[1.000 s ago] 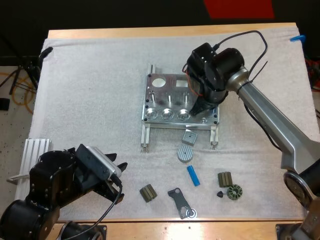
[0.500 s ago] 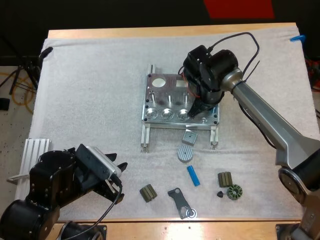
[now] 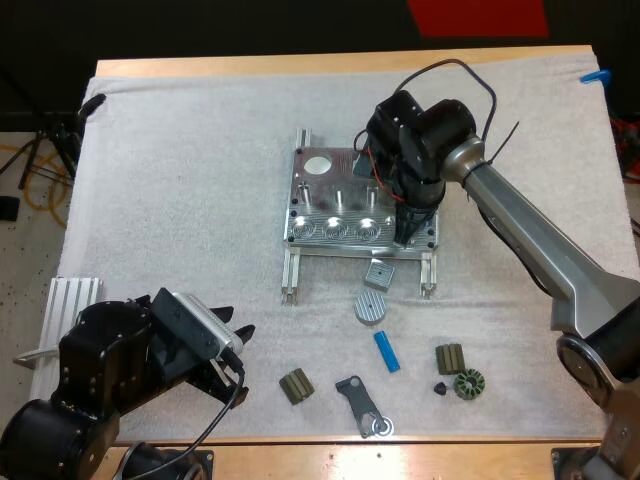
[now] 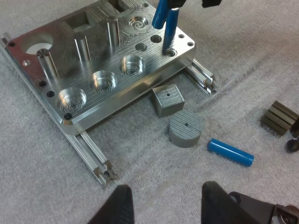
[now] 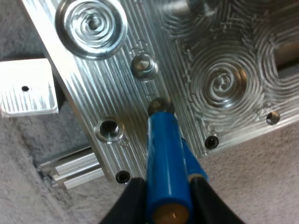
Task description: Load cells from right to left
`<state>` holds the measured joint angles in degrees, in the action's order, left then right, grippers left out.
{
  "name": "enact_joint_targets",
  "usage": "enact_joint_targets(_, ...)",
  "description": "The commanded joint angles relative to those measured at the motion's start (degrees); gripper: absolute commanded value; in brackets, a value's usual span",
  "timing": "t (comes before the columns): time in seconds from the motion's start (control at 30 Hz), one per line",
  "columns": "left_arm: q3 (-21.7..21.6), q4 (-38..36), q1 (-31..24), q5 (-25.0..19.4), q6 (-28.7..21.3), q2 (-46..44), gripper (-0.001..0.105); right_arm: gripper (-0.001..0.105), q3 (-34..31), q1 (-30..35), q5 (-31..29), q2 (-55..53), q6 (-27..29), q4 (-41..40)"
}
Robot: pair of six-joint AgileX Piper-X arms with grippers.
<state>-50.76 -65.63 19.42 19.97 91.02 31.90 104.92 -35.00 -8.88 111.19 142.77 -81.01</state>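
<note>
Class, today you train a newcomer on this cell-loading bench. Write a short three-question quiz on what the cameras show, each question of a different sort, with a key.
1. True or false: the right claw holds a blue cylinder with its lower end at a small hole in the metal fixture.
2. The loose blue cylinder lies: A) on the white mat; B) in a fixture pocket; C) on bare wood.
3. Fill in: the left claw is ____, gripping nothing.

Key: 1 true; 2 A; 3 open.
</note>
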Motion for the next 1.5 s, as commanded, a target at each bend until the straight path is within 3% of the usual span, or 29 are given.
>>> enact_joint_targets(0.0, -0.4, 0.2, 0.2, 0.4, 0.4, -0.4, 0.035, 0.019, 0.6, 0.1, 0.2, -0.3, 2.8, 0.0)
enact_joint_targets(0.13, -0.4, 0.2, 0.2, 0.4, 0.4, -0.4, 0.035, 0.019, 0.6, 0.1, 0.1, 0.0, 7.1, 0.0)
enact_joint_targets(0.47, -0.4, 0.2, 0.2, 0.4, 0.4, -0.4, 0.035, 0.019, 0.6, 0.0, -4.6, 3.0, 7.7, 3.2)
enact_joint_targets(0.97, -0.4, 0.2, 0.2, 0.4, 0.4, -0.4, 0.035, 0.019, 0.6, 0.0, -3.5, 3.0, 8.2, 1.9)
enact_joint_targets(1.07, -0.4, 0.2, 0.2, 0.4, 0.4, -0.4, 0.035, 0.019, 0.6, 0.0, -0.4, 3.0, 8.2, 0.6)
enact_joint_targets(1.47, -0.4, 0.2, 0.2, 0.4, 0.4, -0.4, 0.035, 0.019, -2.5, 0.0, -1.6, 3.0, 10.5, 1.9)
